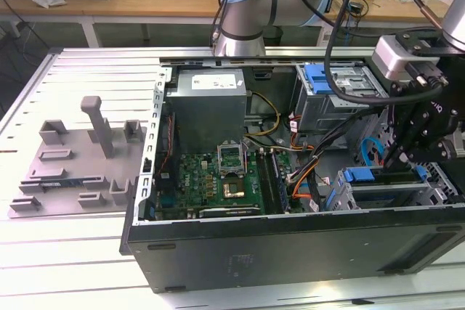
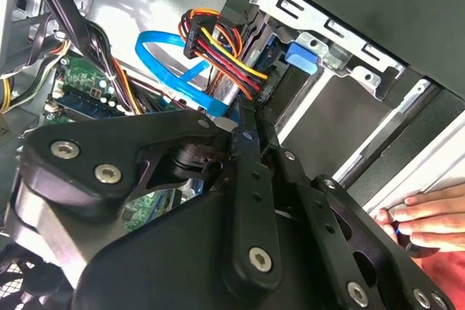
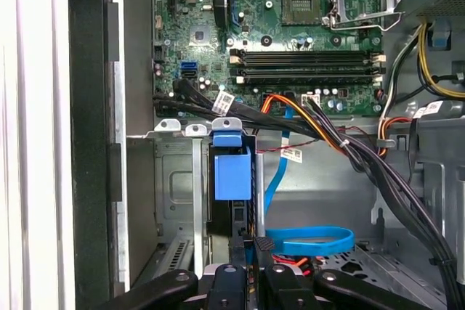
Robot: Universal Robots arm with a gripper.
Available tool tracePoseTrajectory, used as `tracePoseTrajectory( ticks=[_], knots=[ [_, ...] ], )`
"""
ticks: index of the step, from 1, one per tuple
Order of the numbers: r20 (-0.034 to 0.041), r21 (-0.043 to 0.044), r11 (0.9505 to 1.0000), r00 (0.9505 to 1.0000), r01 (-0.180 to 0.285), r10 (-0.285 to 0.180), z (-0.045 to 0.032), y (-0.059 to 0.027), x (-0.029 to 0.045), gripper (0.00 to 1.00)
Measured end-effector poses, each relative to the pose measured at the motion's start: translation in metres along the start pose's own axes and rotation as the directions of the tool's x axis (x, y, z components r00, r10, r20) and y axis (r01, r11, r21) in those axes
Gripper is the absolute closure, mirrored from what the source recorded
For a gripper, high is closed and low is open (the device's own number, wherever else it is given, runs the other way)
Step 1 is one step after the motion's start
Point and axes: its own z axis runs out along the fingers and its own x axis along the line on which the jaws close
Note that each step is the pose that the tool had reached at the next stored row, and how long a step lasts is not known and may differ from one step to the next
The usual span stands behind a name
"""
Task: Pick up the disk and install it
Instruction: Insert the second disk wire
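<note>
The disk (image 3: 232, 176) sits on edge in a slot of the grey drive cage (image 3: 174, 179) at the case's front corner, and its blue carrier end faces out. In the exterior view the disk (image 1: 361, 175) lies in the lower cage at the exterior view's right. My gripper (image 3: 251, 246) is closed on the disk at that slot. Its fingers stand close together with part of the disk between them. In the second wrist view the gripper (image 2: 248, 117) points toward the cage, where the disk's blue carrier end (image 2: 301, 56) shows.
Bundled power cables (image 3: 320, 125) and a blue data cable (image 3: 305, 239) run beside the cage. A person's hand (image 2: 425, 215) holds a dark object beyond the case. A second cage with a blue latch (image 1: 322, 78) stands further back. A grey tray with posts (image 1: 80, 157) lies outside the case.
</note>
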Motion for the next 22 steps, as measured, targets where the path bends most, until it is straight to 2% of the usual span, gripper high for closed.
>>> tracePoseTrajectory(
  ticks=[11, 22],
  knots=[
    [0.0, 0.0, 1.0, 1.0, 0.0, 0.0, 0.0058, -0.0001, 0.0, 0.84],
    [0.0008, 0.0, 1.0, 1.0, 0.0, 0.0, 0.0063, -0.0001, -0.0001, 0.83]
  ],
)
